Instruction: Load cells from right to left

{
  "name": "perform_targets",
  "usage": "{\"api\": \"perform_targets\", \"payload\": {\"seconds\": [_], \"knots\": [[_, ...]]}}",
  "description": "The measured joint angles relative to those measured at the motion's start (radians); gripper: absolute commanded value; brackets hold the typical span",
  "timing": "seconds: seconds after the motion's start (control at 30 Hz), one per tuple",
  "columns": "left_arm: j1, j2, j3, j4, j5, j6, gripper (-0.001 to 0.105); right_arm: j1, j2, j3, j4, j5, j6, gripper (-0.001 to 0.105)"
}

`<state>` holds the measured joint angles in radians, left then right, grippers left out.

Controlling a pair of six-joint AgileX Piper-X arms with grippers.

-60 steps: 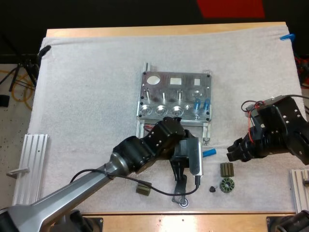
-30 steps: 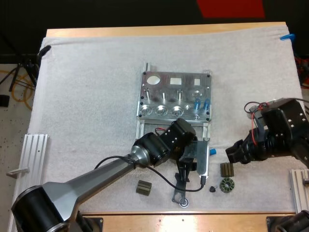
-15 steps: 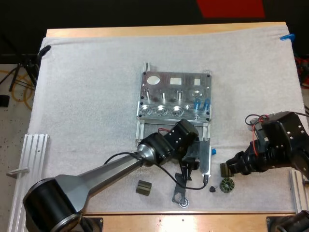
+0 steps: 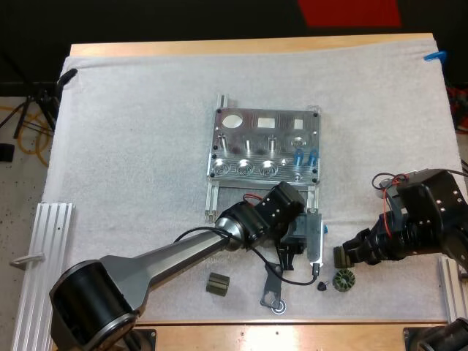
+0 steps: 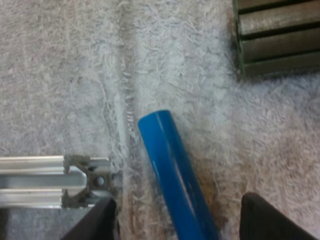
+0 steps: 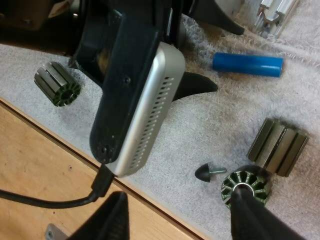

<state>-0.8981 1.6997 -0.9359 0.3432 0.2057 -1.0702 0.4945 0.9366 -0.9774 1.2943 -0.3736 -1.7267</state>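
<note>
On the white mat (image 4: 131, 146), just off the fixture's (image 4: 265, 146) near right rail end, the blue cell (image 5: 175, 170) lay flat and loose. It ran between the left claw's (image 5: 177, 210) fingers (image 5: 95, 222), which stood apart on either side of it and clear of it. Two other cells (image 4: 297, 156) sat in the fixture, by its near right corner. Past the loose cell's free end lay a ribbed block (image 5: 277, 37), apart from it. The right claw (image 6: 181, 212) hovered well above that block, with its fingers (image 6: 115, 217) spread and nothing between them. A dark ring (image 6: 245, 187) lay beside the block. A small black pin (image 6: 205, 172) lay just next to the ring, on the side toward the left arm. A ribbed cylinder (image 4: 217, 284) sat farther that way, under the left arm and near the mat's near edge. Bare wooden surface (image 6: 35, 190) showed beyond that edge. A grooved aluminium rail (image 4: 47, 248) lay along the mat's left side, well apart from everything else.
</note>
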Motion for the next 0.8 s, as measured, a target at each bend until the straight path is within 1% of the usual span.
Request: {"api": "perform_targets", "payload": {"seconds": [0.47, 0.63, 0.7, 0.8], "knots": [[-0.041, 0.038, -0.01, -0.031, 0.003, 0.008, 0.052, 0.0, 0.0, 0.0, -0.002, 0.0, 0.0, 0.046], [-0.044, 0.038, -0.01, -0.027, -0.011, 0.008, 0.052, 0.0, 0.0, 0.0, -0.002, 0.0, 0.0, 0.046], [-0.044, 0.038, -0.013, -0.014, -0.011, -0.008, 0.052, 0.0, 0.0, 0.0, -0.002, 0.0, 0.0, 0.046], [-0.046, 0.038, -0.018, -0.008, -0.049, -0.039, 0.052, 0.0, 0.0, 0.0, -0.002, 0.0, 0.0, 0.046]]}}
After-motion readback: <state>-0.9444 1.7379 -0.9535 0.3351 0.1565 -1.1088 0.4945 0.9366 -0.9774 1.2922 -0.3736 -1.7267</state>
